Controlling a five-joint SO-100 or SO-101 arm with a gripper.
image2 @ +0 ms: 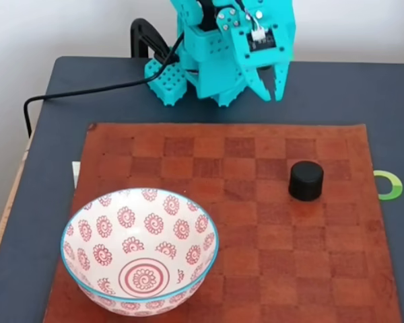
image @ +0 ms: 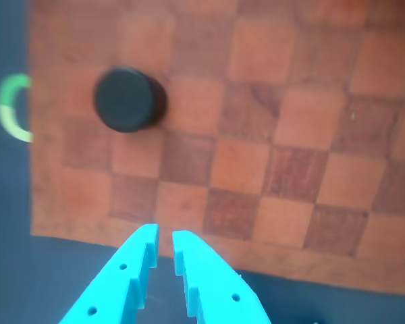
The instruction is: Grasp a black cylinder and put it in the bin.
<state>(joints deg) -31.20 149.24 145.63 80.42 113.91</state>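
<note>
Other view: the gripper (image: 163, 237) reaches in from the bottom edge over the near border of the checkered mat (image: 256, 135), its fingers (image: 138, 260) parted by only a narrow slit and holding nothing. The black cylinder (image: 127, 99) stands upright near the mat's left edge, well apart from them. It looks stiff, light and matte, so probably not slippery; its curved sides seem the place to pinch, once the fingers widen.

Fixed view: the cylinder (image2: 305, 180) sits toward the table's (image2: 390, 101) right edge, with the bin (image2: 140, 250) near the front-left corner, empty.
</note>
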